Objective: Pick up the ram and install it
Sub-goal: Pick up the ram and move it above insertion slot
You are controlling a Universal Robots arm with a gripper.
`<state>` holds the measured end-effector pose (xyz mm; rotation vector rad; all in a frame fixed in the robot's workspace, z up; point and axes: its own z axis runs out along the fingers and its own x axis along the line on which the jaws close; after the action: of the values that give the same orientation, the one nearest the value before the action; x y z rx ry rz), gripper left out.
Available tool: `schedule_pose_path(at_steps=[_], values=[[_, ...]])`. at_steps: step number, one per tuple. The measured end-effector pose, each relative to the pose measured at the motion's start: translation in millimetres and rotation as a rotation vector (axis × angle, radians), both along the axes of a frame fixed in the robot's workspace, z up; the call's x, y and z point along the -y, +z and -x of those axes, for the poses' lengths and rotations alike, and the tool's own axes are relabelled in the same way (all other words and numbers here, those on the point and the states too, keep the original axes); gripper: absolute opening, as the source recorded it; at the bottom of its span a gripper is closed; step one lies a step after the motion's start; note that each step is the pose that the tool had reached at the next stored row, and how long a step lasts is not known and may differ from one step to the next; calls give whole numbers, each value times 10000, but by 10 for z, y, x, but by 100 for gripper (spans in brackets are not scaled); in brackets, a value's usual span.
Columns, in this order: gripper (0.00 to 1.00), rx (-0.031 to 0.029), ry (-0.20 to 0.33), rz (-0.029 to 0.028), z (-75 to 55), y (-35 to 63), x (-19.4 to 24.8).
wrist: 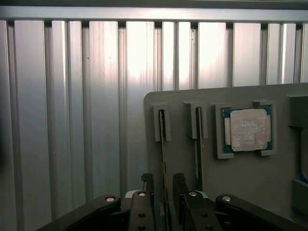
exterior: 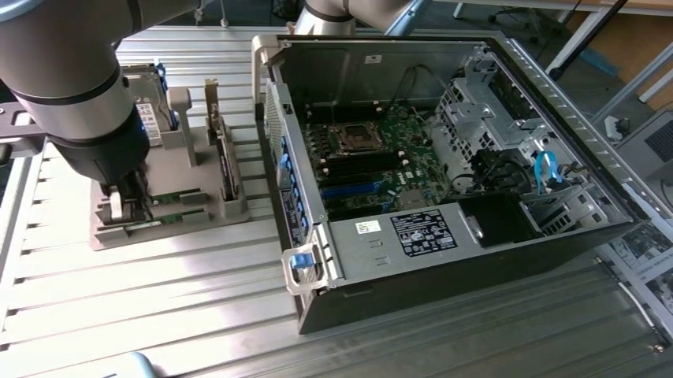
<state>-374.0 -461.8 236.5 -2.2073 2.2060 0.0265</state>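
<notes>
The black two-fingered pincer stands wide, one finger on each side of the long, thin green ram stick. The ram stick stands on edge in a slot of the grey moulded tray, beside a second stick in the next slot. In the exterior view, pincer and tray sit at nine o'clock from the open black computer case.

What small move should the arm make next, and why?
Probably close the jaws. The gripper is open and its jaws stand on either side of the ram, which stands on edge in the gray holder.
</notes>
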Motion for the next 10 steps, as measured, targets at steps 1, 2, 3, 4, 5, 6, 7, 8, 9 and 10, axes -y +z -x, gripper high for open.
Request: schedule_pose_path(at_steps=[1, 2, 3, 4, 5, 6, 7, 8, 9, 10], values=[[30, 0, 1, 0, 0, -3, 0], [30, 1, 2, 0, 0, -6, 0], [30, 1, 3, -1, 0, -9, 0], [30, 0, 4, 0, 0, -12, 0], [30, 0, 6, 0, 0, -15, 0], [30, 0, 7, 0, 0, -18, 0], [30, 1, 8, -1, 0, -21, 0], [30, 1, 9, -1, 0, -24, 0], [30, 1, 10, 0, 0, -27, 0], [30, 0, 11, 0, 0, -29, 0]])
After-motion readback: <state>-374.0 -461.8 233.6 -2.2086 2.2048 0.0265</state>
